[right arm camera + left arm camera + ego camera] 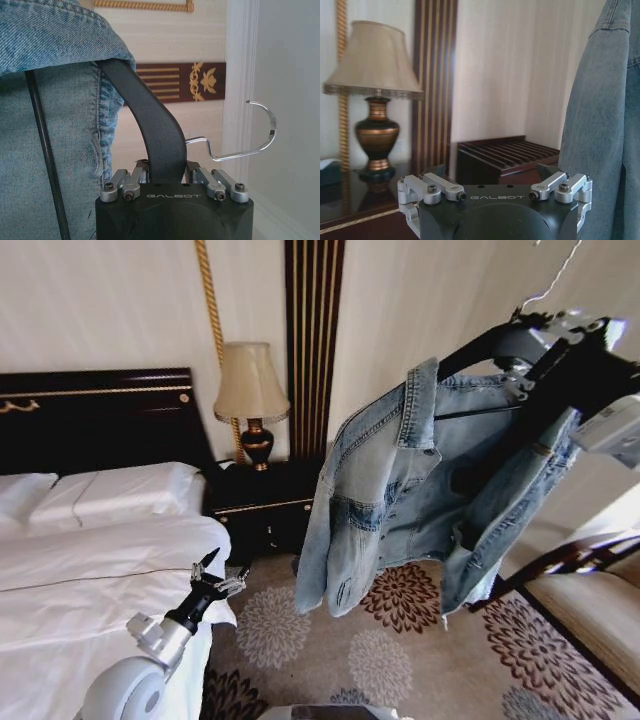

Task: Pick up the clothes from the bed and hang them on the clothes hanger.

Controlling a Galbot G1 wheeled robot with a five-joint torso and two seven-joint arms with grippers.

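- Right gripper: clamped on clothes hanger, held aloft.
- Clothes: draped lopsidedly; may slide off if tilted.
- Left gripper: open, empty, beside bed.

A table lamp with a cream shade and dark-and-gold base stands at 11 o'clock on a dark nightstand. Below lies floral-patterned carpet — at 4 o'clock, a pale chaise longue.

Right gripper raised high, clamped; left gripper low, fingers spread.
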